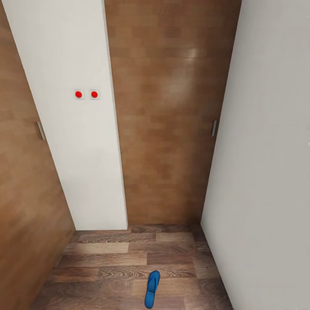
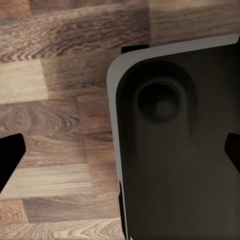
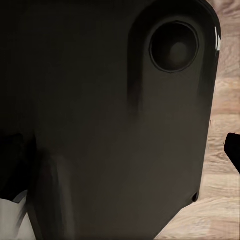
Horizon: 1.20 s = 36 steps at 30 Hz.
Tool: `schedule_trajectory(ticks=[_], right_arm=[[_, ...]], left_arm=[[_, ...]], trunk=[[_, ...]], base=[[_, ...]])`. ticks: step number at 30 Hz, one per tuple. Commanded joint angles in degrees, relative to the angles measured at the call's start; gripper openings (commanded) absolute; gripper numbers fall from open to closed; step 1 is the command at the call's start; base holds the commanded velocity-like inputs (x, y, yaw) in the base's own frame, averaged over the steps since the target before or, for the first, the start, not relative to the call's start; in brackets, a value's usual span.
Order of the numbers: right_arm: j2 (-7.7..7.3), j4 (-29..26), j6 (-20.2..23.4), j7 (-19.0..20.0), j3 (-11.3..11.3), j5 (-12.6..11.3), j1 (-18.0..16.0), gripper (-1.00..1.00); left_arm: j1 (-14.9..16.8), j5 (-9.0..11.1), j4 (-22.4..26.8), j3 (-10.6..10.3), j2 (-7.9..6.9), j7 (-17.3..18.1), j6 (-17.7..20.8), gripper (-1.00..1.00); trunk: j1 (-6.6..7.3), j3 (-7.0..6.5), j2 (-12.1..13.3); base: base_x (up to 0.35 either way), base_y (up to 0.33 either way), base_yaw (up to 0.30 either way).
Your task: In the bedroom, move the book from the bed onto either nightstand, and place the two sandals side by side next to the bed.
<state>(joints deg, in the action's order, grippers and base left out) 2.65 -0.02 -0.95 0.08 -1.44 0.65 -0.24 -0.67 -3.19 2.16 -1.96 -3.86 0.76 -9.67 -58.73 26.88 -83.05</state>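
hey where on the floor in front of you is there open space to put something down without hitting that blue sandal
The plank floor is bare between the sandal and the white wall panel ahead on the left, and across to the brown door. Another bare strip runs between the sandal and the white wall on the right. It is tightest at the near edge, where the sandal lies.

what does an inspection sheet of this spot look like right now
surface: wood-plank floor, bare apart from one item
job's things: one blue sandal flat on the floor at the lower edge of the head view; nothing seen of book, bed, nightstand or second sandal
clutter: nothing seen
grippers: left gripper open over the floor and the robot's dark base; right jaws cannot be judged
cables: nothing seen
surroundings: white wall with two red buttons, brown door ahead
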Motion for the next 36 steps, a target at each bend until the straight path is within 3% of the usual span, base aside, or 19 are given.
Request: schedule_trajectory(ticks=[1, 22, 36], right_arm=[[0.00, 0.02, -0.10, 0.01, -0.15, 0.06, -0.02, 1.00], [0.07, 0.02, -0.10, 0.01, -0.14, 0.05, -0.04, 1.00], [0.07, 0.02, -0.10, 0.01, -0.10, 0.05, -0.03, 1.00]], left_arm=[[-0.04, -0.33, 0.11, -0.15, -0.04, 0.04, -0.08, 1.00], [-0.04, -0.24, 0.30, -0.15, -0.01, -0.01, -0.08, 1.00], [-0.04, -0.24, 0.30, -0.08, -0.03, -0.02, -0.08, 1.00]], trunk=[[0.00, 0.04, -0.02], [0.00, 0.04, -0.02], [0.00, 0.04, -0.02]], base=[[0.000, 0.143, -0.178], [0.000, 0.121, -0.177], [0.000, 0.028, -0.176]])
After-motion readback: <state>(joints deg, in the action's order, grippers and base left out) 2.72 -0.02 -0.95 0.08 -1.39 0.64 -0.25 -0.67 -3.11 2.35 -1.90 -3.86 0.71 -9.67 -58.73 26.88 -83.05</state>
